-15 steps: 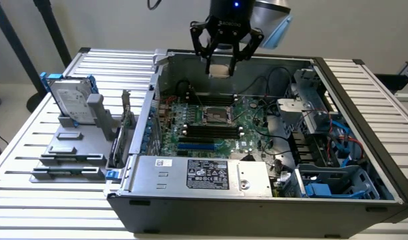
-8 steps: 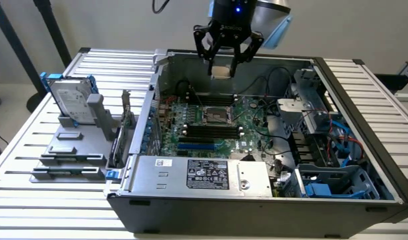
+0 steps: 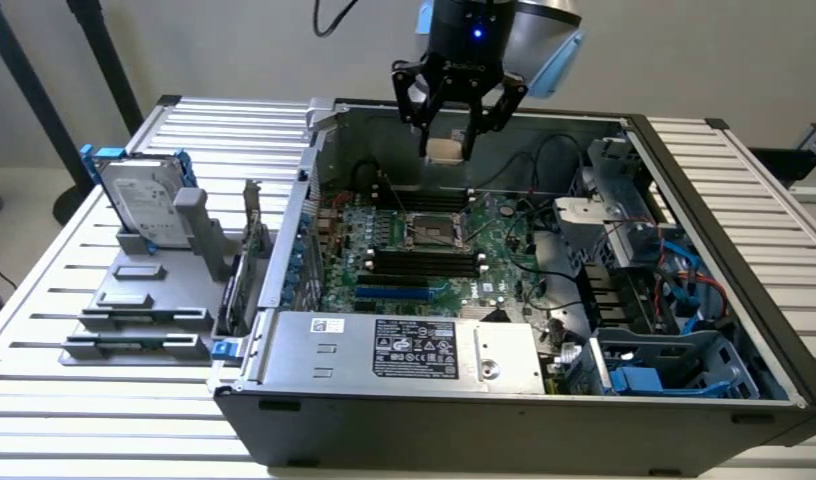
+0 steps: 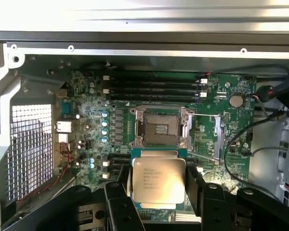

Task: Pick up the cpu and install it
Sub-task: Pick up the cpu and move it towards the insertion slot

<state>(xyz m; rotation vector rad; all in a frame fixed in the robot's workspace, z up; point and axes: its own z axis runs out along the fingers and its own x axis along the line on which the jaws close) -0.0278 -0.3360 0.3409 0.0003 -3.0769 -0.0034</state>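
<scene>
So the gripper is hanging over the open computer case, fingers pinching the cpu by its two opposite edges. The chip sits flat, metal top facing up, in the air above the motherboard and touching nothing else. In the exterior view it's at about 12 o'clock from the socket, which is open and empty. The wrist view has the cpu between the black fingers, just short of the socket. The power supply is at 6 o'clock from the socket, and the hard drive stands outside the case at 9 o'clock.
</scene>
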